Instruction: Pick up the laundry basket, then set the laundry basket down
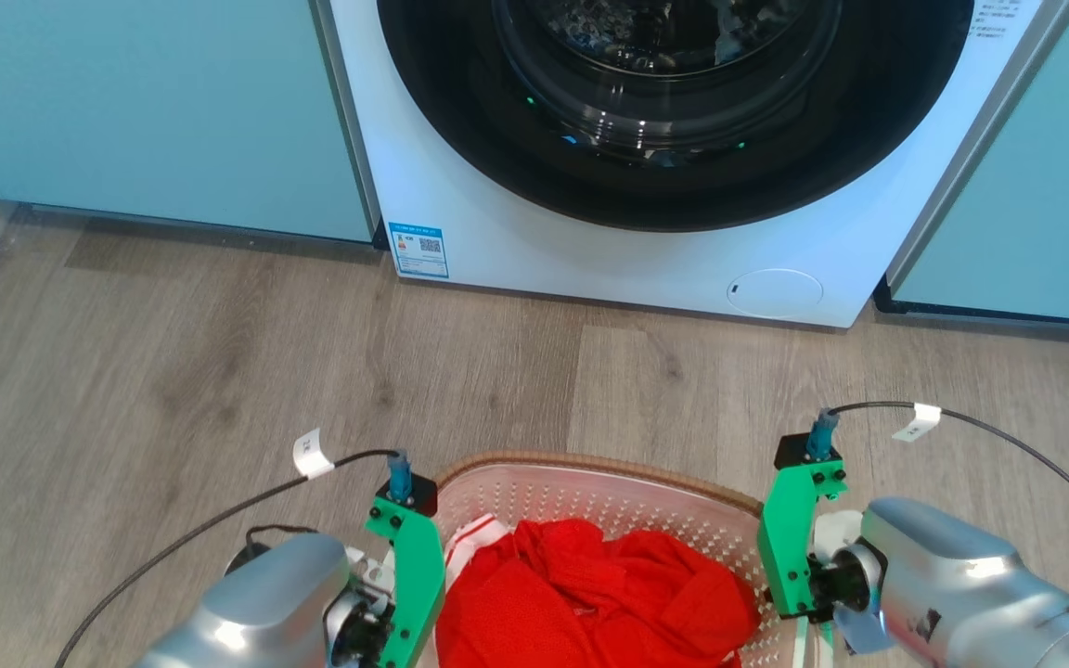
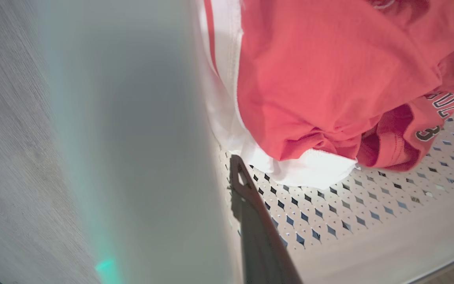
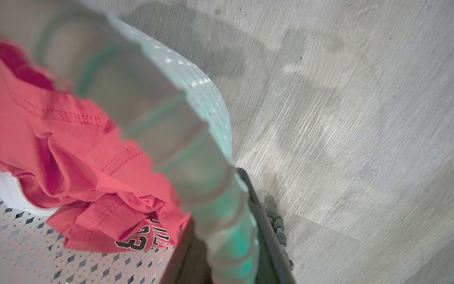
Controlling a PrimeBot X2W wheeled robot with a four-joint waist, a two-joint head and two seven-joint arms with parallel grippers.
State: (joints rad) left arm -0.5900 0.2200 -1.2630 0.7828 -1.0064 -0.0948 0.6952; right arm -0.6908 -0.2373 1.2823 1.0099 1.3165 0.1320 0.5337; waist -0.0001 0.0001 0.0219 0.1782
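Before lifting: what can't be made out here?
Head view: near half of the laundry basket, cut off by the bottom edge.
Left wrist view: outer finger of the left gripper, behind the blurred basket wall.
Right wrist view: whether the right gripper is clamped; the blurred rim masks it.

Bare wood floor (image 1: pixel 219 353) ahead of the laundry basket (image 1: pixel 609 501); washing machine (image 1: pixel 590 269) and cabinets (image 1: pixel 126 111) beyond

You are looking at a home laundry corner. Front-loading washing machine (image 1: pixel 590 250) between pale teal cabinets (image 1: pixel 145 111); wood-plank floor (image 1: pixel 219 371); laundry basket (image 1: pixel 590 466) holding red clothing (image 1: pixel 590 594).
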